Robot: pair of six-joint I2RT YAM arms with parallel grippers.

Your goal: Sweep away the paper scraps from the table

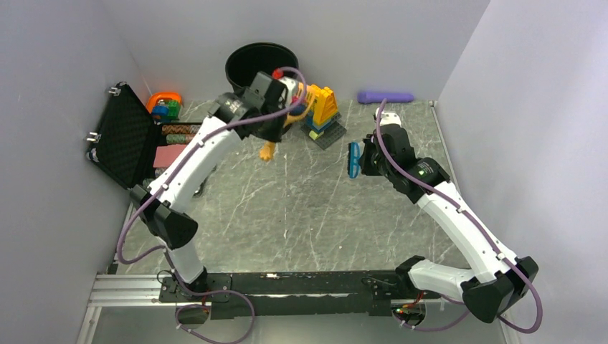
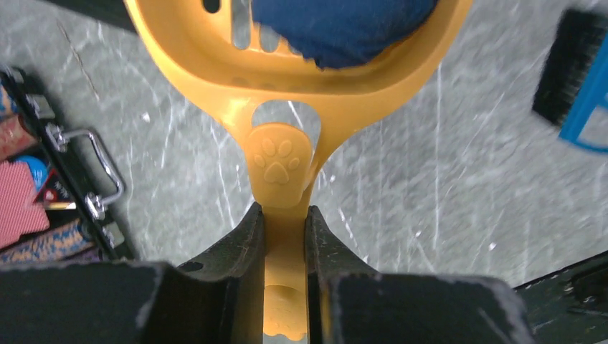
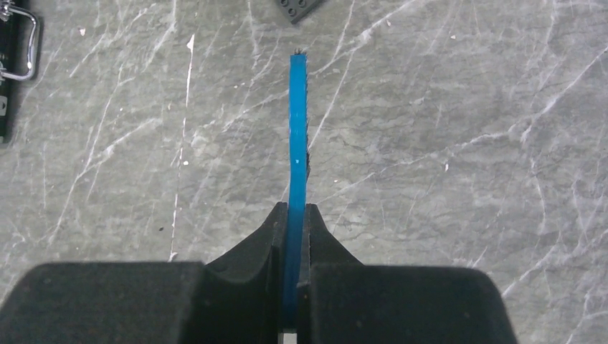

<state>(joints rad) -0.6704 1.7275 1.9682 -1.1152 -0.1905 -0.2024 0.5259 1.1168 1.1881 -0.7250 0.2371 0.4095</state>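
Left fingers (image 2: 240, 247): clamped on yellow scoop (image 2: 279, 161) handle, near black bin (image 1: 259, 63).
Scoop load: dark blue scrap (image 2: 344, 25), probably paper.
Right fingers (image 3: 265, 240): clamped on blue brush (image 3: 297, 136), farther from bin.

Scoop (image 2: 208, 64), blue scrap (image 2: 344, 25) partly beyond frame

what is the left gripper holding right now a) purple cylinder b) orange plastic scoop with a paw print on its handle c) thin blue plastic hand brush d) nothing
b: the left gripper is shut on the handle of the orange plastic scoop; the thin blue plastic hand brush is in the right gripper.
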